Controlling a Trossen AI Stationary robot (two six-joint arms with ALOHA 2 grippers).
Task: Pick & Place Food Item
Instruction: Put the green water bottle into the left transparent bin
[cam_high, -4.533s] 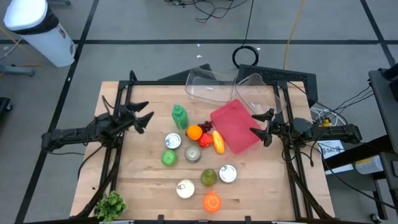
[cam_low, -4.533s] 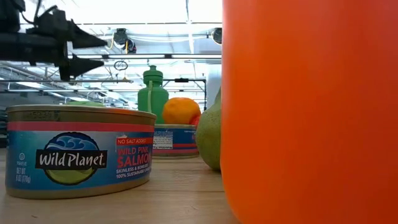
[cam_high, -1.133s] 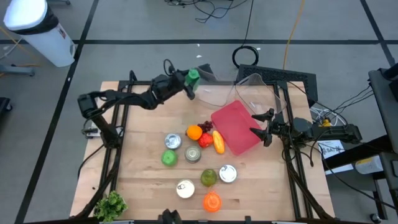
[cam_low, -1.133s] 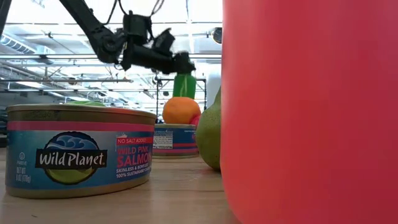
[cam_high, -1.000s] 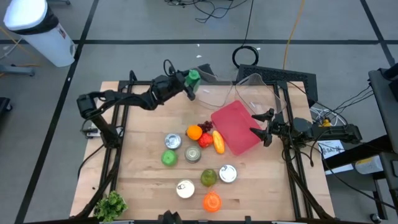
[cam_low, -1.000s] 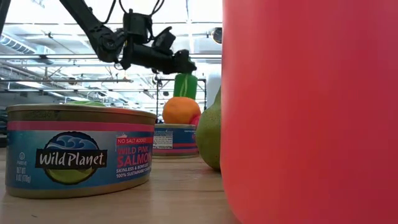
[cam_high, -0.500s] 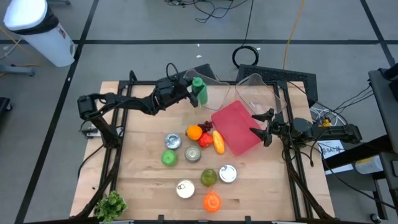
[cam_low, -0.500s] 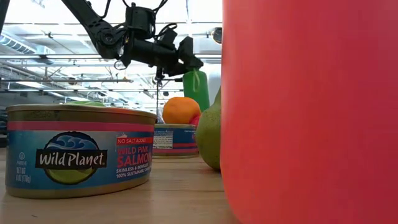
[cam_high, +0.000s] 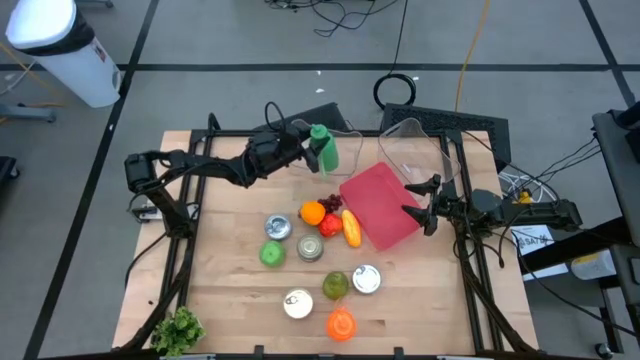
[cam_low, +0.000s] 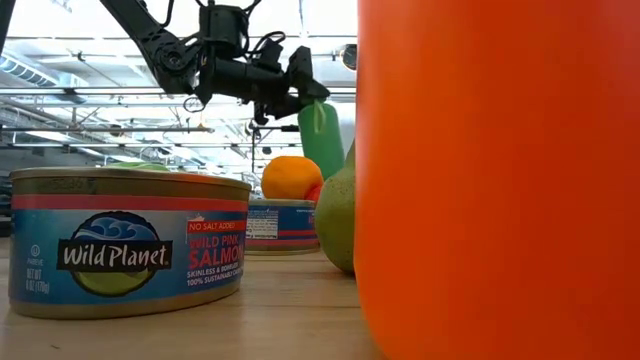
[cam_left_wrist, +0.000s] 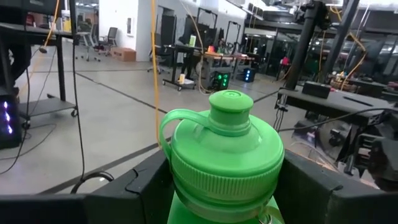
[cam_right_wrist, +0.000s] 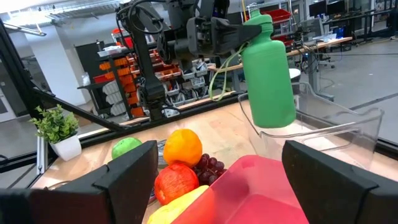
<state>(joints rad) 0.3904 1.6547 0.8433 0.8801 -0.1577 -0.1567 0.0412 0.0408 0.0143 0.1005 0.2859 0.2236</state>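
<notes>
A green bottle (cam_high: 323, 152) with a looped cap strap hangs in the air over the rim of the left clear container (cam_high: 345, 150) at the table's far side. My left gripper (cam_high: 304, 143) is shut on the bottle; in its wrist view the cap (cam_left_wrist: 227, 146) fills the space between the fingers. The low view shows the bottle (cam_low: 322, 140) tilted under the gripper (cam_low: 300, 92). My right gripper (cam_high: 410, 198) waits open at the table's right, beside a red board (cam_high: 380, 205). Its wrist view shows the bottle (cam_right_wrist: 268, 74) across the table. My left gripper pinches the bottle between its two fingers just below the ridged cap collar (cam_left_wrist: 186, 186), one finger (cam_left_wrist: 146, 183) on each side. The fingers come level from the table's left. The bottle is lifted clear and hangs tilted, cap up, above the clear container.
A second clear container (cam_high: 415, 145) stands right of the first. Mid-table lie an orange (cam_high: 312, 212), a red apple (cam_high: 331, 224), grapes (cam_high: 332, 203), a yellow fruit (cam_high: 351, 228), four cans (cam_high: 277, 227), a pear (cam_high: 335, 286), a green apple (cam_high: 271, 254) and an orange cup (cam_high: 341, 324). A small plant (cam_high: 177, 330) stands at the near-left corner.
My left gripper has swung toward the table's right edge with the bottle. The bottle, upright a second ago, now hangs tilted and has moved from beside the clear container to over its rim.
</notes>
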